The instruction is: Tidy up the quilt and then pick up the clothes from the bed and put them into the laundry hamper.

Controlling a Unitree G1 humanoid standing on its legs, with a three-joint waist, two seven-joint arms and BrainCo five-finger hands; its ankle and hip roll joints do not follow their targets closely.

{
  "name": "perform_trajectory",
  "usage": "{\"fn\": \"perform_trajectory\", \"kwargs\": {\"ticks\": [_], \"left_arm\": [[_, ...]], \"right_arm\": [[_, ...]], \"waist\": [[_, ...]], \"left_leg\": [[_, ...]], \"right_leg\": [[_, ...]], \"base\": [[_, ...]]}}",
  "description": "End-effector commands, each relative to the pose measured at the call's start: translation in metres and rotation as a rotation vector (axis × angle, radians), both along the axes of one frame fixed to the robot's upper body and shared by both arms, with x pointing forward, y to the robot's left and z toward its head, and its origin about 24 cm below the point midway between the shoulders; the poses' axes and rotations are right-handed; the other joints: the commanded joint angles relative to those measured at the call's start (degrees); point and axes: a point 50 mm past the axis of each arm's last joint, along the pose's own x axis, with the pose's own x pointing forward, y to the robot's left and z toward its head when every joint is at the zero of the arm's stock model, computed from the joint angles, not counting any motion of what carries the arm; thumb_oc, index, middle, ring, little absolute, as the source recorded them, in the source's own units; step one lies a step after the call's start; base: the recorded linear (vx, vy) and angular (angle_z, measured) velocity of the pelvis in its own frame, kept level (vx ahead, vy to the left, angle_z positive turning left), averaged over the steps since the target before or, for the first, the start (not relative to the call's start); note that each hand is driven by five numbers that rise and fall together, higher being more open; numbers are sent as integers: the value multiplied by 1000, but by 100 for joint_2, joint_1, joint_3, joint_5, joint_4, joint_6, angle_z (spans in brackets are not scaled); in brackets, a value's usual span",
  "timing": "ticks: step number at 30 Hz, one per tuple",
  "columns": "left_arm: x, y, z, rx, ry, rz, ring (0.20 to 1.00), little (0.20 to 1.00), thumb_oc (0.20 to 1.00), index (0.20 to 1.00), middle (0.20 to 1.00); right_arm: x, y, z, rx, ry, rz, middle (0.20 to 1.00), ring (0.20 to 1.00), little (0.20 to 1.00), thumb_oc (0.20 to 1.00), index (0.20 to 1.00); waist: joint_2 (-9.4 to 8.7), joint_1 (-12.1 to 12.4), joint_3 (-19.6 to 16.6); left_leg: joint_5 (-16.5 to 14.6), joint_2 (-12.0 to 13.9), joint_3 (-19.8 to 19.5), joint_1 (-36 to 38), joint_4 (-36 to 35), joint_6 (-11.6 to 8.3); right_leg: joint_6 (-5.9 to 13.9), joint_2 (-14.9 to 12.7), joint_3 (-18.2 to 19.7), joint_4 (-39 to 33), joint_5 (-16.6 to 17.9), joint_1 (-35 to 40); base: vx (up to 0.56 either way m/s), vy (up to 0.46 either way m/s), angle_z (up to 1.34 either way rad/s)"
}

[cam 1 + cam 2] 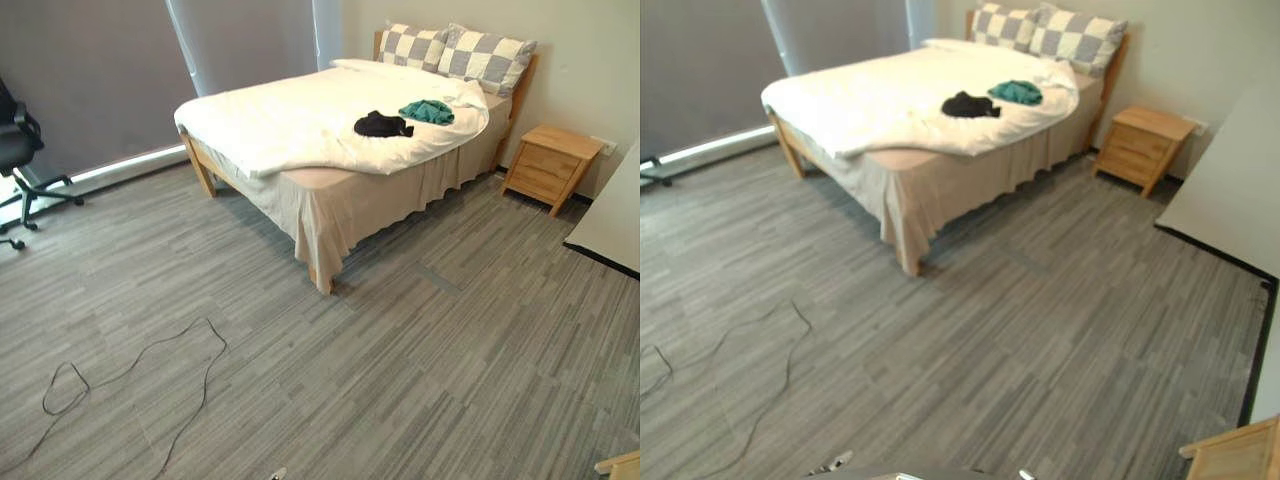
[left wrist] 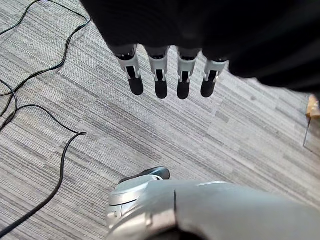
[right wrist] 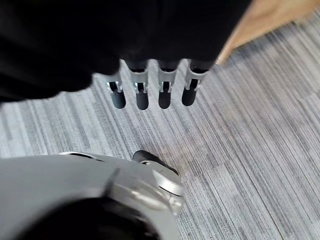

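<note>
A wooden bed stands across the room with a rumpled white quilt lying askew over it, one bed corner left bare. On the quilt lie a black garment and a teal garment side by side, near the checked pillows. My left hand hangs over the grey floor with fingers straight and nothing in it. My right hand also hangs over the floor, fingers straight and empty. Both are far from the bed.
A wooden nightstand stands right of the bed. A black office chair sits at the far left by the curtained window. A pale panel edges the right side, and a wooden piece shows at the lower right.
</note>
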Motion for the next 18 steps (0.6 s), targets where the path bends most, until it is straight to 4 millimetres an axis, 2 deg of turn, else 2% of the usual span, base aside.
{"fn": "perform_trajectory", "kwargs": {"ticks": [1, 6, 11, 13, 14, 16, 17, 18], "left_arm": [[46, -19, 5, -32, -105, -59, 1000, 1000, 1000, 1000, 1000], [47, -17, 6, -23, -102, -85, 1000, 1000, 1000, 1000, 1000], [58, -17, 9, -12, -129, -140, 1000, 1000, 1000, 1000, 1000], [68, -14, 12, -27, -170, -93, 1000, 1000, 1000, 1000, 1000], [68, -14, 12, -27, -170, -92, 1000, 1000, 1000, 1000, 1000], [84, -14, 19, -49, -246, -36, 1000, 1000, 1000, 1000, 1000], [96, -18, 24, -73, -303, -21, 1000, 1000, 1000, 1000, 1000], [96, -18, 24, -73, -303, -21, 1000, 1000, 1000, 1000, 1000]], "right_arm": [[36, 10, 3, 37, -84, 2, 1000, 1000, 1000, 1000, 1000], [34, 8, 3, 26, -67, 30, 1000, 1000, 1000, 1000, 1000], [43, 2, 6, 6, -89, 38, 1000, 1000, 1000, 1000, 1000], [50, 2, 7, 12, -102, 15, 1000, 1000, 1000, 1000, 1000], [50, 2, 7, 13, -102, 15, 1000, 1000, 1000, 1000, 1000], [54, -1, 9, 15, -119, -25, 1000, 1000, 1000, 1000, 1000], [54, -6, 10, 9, -132, -70, 1000, 1000, 1000, 1000, 1000], [54, -6, 10, 9, -132, -70, 1000, 1000, 1000, 1000, 1000]], "waist": [[-68, 12, 567], [-70, 30, 624], [-67, 38, 774], [-43, 38, 908], [-46, 41, 902], [22, 0, 1049], [150, -80, 1235], [143, -80, 1240]], "left_leg": [[-238, -167, -318, 804, -588, -74], [-271, -155, -320, 802, -588, -65], [-326, -199, -302, 696, -588, 48], [-318, -183, -297, 633, -588, 116], [-317, -186, -293, 624, -588, 116], [-393, -159, -322, 680, -588, 180], [-512, -122, -369, 885, -588, 223], [-513, -132, -369, 888, -588, 225]], "right_leg": [[701, -527, 210, -617, -9, 834], [702, -522, 207, -617, -11, 804], [742, -539, 317, -480, 25, 613], [782, -483, 369, 335, -113, 153], [783, -486, 374, 359, -126, 132], [1071, -536, 221, 1478, -185, -383], [1240, -656, 29, 2488, 109, -851], [1243, -667, 33, 2514, 95, -859]], "base": [[36, 6, 6], [49, 16, 2], [24, 54, -8], [-48, 59, -20], [-34, 49, -13], [60, 104, -8], [104, 117, -4], [278, 95, 2]]}}
